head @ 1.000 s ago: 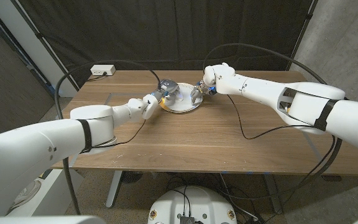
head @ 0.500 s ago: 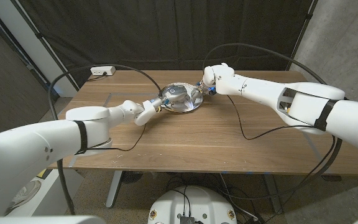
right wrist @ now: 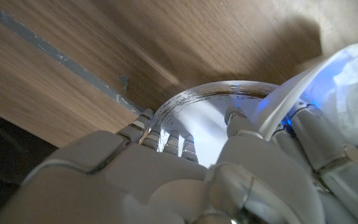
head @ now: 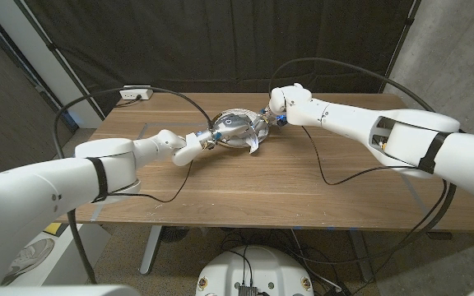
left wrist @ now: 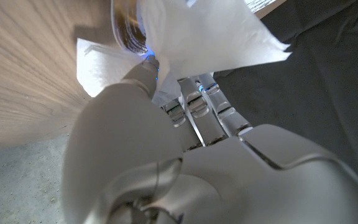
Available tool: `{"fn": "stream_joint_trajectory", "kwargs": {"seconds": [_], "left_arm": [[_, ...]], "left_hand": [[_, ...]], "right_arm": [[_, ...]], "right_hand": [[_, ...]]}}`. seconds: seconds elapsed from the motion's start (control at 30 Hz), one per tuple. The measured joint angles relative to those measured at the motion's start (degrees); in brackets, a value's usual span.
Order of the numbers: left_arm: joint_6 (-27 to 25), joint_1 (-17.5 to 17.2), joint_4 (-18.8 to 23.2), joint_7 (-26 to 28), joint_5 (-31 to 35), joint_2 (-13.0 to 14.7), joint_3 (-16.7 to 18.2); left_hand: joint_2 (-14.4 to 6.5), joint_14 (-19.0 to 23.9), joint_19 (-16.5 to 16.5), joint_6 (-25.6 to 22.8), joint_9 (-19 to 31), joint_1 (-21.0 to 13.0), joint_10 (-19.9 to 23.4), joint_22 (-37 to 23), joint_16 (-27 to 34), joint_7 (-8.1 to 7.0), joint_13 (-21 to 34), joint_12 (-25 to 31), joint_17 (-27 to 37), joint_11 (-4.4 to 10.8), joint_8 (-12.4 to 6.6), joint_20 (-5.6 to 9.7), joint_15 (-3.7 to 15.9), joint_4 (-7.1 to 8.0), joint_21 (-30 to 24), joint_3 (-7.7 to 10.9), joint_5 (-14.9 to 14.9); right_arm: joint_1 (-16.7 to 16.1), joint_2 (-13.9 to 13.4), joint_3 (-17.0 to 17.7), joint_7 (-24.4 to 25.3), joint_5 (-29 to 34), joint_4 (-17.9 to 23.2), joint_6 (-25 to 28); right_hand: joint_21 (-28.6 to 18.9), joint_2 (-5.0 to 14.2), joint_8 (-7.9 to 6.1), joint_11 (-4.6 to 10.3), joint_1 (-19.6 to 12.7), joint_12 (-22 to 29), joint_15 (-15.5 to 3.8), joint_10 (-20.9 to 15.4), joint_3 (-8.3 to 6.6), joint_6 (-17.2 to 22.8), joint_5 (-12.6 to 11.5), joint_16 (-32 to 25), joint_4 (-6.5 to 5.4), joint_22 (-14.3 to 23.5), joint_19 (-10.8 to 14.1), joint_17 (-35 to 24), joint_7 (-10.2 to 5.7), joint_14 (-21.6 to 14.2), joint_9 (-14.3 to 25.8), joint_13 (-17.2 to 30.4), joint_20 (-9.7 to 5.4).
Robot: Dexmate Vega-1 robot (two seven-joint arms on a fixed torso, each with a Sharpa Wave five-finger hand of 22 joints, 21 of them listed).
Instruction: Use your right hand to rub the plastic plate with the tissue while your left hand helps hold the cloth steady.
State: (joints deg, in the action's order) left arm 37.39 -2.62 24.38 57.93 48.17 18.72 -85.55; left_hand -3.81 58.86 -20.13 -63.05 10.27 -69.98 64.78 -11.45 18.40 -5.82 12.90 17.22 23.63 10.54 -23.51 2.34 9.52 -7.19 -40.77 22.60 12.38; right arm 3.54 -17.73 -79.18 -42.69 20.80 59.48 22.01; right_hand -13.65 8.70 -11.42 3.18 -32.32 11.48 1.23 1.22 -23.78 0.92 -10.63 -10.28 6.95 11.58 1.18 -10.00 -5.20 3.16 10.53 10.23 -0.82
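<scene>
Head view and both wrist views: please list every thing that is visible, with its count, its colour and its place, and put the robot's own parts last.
plate: one, clear plastic, far middle of the table, tilted up between the two hands.
tissue: one, white, on the plate, an edge hanging at its right side; also in the left wrist view.
table: one, brown wood, across the middle of the head view.
power strip: one, white, far left corner of the table.
cables: black, looping over the table from both arms.
curtain: black, behind the table.
left hand: one, white, over the plate, holding the tissue.
right hand: one, white, at the plate's right edge, open.
</scene>
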Motion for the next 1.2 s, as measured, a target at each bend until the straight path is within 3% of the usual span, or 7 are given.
{"fn": "stream_joint_trajectory", "kwargs": {"seconds": [0.43,0.77,1.2], "left_arm": [[-6.47,-0.6,-2.82,-7.38,-2.48,-1.54,1.65],[-16.73,-0.21,-3.5,-17.46,-8.78,-2.89,1.49],[-30.5,1.82,-0.75,-31.01,-14.89,-2.51,-0.91]], "left_hand": [[-0.14,0.9,0.0,-0.09,-0.04,-0.14,0.0,0.0,-0.44,0.73,0.33,-0.22,-0.27,0.0,0.67,0.0,0.33,0.08,-0.64,-0.55,0.0],[-0.14,1.22,0.0,-0.31,-0.03,-0.14,0.02,-0.01,-0.88,0.5,0.33,-0.44,-0.3,-0.02,1.14,0.0,0.61,0.08,-0.65,-0.55,0.0],[-0.14,1.22,0.0,-0.52,0.4,-0.14,0.66,-0.02,-1.31,0.05,0.57,-0.88,-0.57,0.26,1.56,0.0,0.61,0.08,-1.19,-1.02,-0.02]], "right_arm": [[0.15,0.06,0.47,0.06,-0.52,-1.16,-1.37],[0.53,1.08,0.65,-0.13,-0.75,-3.6,-2.64],[0.62,1.49,1.12,-0.37,-1.07,-5.19,-3.75]], "right_hand": [[0.0,0.0,0.03,-0.01,0.0,0.03,0.23,-0.01,0.0,0.01,0.25,0.0,0.0,0.0,0.0,0.02,0.01,-0.23,0.1,0.07,0.0],[0.0,0.0,0.11,-0.56,0.0,0.02,0.31,-0.56,0.15,0.53,0.25,0.0,0.16,0.01,0.0,-0.04,0.51,-0.32,0.14,0.07,0.0],[0.0,0.0,0.31,-0.57,0.0,-0.27,0.61,-0.55,0.15,0.53,0.22,0.0,0.16,0.02,-0.06,0.0,0.52,0.01,0.03,0.0,0.05]]}}
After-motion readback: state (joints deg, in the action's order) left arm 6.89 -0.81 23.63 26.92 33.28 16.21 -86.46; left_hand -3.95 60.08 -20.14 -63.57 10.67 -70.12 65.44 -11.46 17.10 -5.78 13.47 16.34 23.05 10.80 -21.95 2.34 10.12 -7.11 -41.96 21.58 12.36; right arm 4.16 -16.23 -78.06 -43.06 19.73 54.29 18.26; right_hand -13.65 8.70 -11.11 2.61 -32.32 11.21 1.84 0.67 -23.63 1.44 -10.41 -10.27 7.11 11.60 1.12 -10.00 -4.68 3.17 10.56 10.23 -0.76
